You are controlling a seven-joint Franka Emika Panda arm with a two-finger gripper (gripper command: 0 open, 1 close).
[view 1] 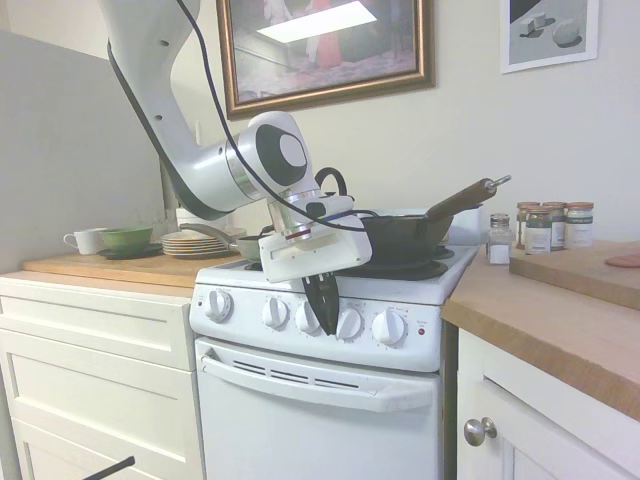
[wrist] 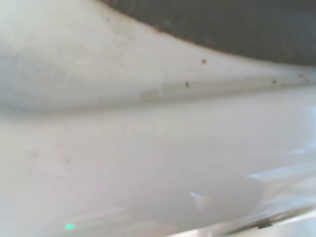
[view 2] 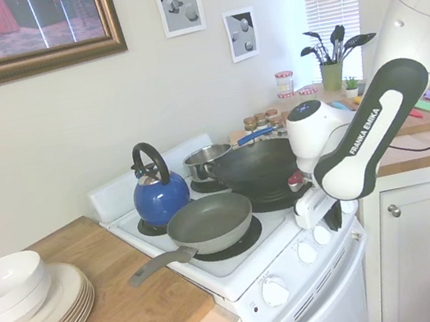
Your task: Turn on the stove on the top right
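Five white knobs line the stove (view 1: 330, 300) front between the counters; the tool (view 1: 322, 305) points down over the middle one (view 1: 311, 318), dark fingers close together, not pinching it, contact unclear. Step: closed fingers by the knob. Next: confirm it maps to the top-right burner, then rotate.

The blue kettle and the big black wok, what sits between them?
A small steel pot sits between the blue kettle and the black wok; the second exterior view shows it.
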